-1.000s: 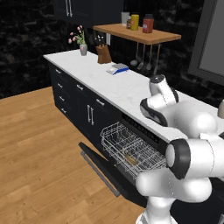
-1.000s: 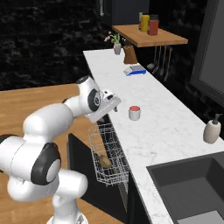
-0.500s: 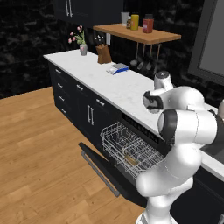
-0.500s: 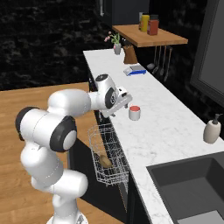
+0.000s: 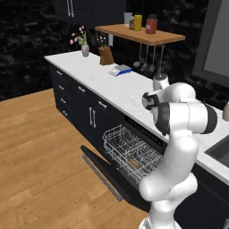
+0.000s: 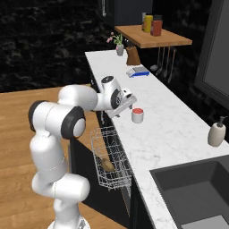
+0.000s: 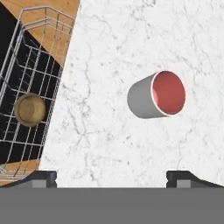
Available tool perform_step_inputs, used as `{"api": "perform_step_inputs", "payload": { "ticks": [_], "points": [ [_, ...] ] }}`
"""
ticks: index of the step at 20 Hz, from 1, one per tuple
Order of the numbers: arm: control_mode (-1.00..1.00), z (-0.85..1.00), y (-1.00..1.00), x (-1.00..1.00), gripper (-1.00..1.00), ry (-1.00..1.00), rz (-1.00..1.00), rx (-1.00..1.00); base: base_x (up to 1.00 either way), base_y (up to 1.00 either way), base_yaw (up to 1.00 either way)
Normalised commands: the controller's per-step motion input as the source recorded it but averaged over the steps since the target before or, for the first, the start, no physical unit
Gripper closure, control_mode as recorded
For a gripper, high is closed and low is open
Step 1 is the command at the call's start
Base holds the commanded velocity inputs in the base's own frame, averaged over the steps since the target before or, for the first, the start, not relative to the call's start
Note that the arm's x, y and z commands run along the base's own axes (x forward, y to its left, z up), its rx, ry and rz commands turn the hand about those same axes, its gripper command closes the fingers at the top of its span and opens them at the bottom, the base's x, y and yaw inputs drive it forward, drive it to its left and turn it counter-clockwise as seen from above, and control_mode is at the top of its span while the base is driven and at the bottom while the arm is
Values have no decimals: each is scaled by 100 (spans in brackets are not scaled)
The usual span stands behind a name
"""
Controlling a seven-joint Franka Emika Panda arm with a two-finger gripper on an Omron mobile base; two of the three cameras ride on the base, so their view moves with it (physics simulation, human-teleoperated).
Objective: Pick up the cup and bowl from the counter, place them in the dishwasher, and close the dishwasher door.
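Jaws spread wide, empty, above the cup (image 7: 156, 95).
If I drop off-centre, a fingertip (image 7: 183, 178) could tip it across the counter (image 7: 131, 39); bowl (image 7: 29, 109) sits racked, left of frame.

You see the cup (image 7: 155, 95) (white, red inside) upright on the counter (image 7: 109, 65), right of centre in the hand view; the tan bowl (image 7: 29, 109) lies in the dishwasher (image 5: 134, 154) rack, door (image 5: 100, 172) down.
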Motion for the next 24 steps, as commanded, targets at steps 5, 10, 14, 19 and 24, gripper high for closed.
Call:
{"api": "perform_step_inputs", "payload": {
  "ticks": [5, 10, 14, 19, 24],
  "points": [
    [-100, -17, -12, 47, -100, 0, 0, 0, 0, 0, 0],
    [-100, -23, -22, 39, -100, 0, 0, 0, 0, 0, 0],
    [-100, -26, -16, 35, -100, 0, 0, 0, 0, 0, 0],
    [-100, -25, 0, 34, -100, 0, 0, 0, 0, 0, 0],
    [-100, -21, -2, 32, -100, 0, 0, 0, 0, 0, 0]
  ]
}}
